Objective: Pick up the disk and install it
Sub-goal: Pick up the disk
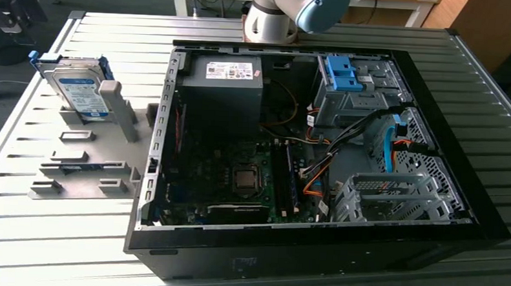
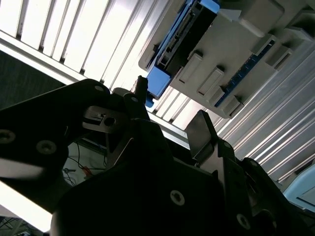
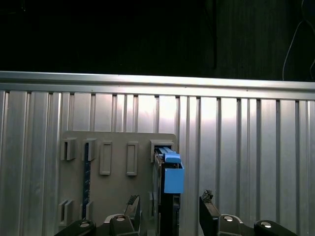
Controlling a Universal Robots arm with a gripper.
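Slatted aluminium desk (image 1: 44,250) carries a grey rack (image 1: 99,175) holding the silver, blue-framed hard disk (image 1: 79,87) upright, ten o'clock from the open black computer case (image 1: 319,262). In the first wrist view the tool (image 3: 170,200) hangs open astride its edge; centring squarely before closing seems wise.

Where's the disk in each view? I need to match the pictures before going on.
Exterior view: the disk stands upright at one end of the grey holder plate, on the exterior view's left of the computer case.
First wrist view: the disk is edge-on in the plate's end slot.
Second wrist view: the disk is edge-on at the plate's end.
Shared landmark: the slotted grey holder plate.
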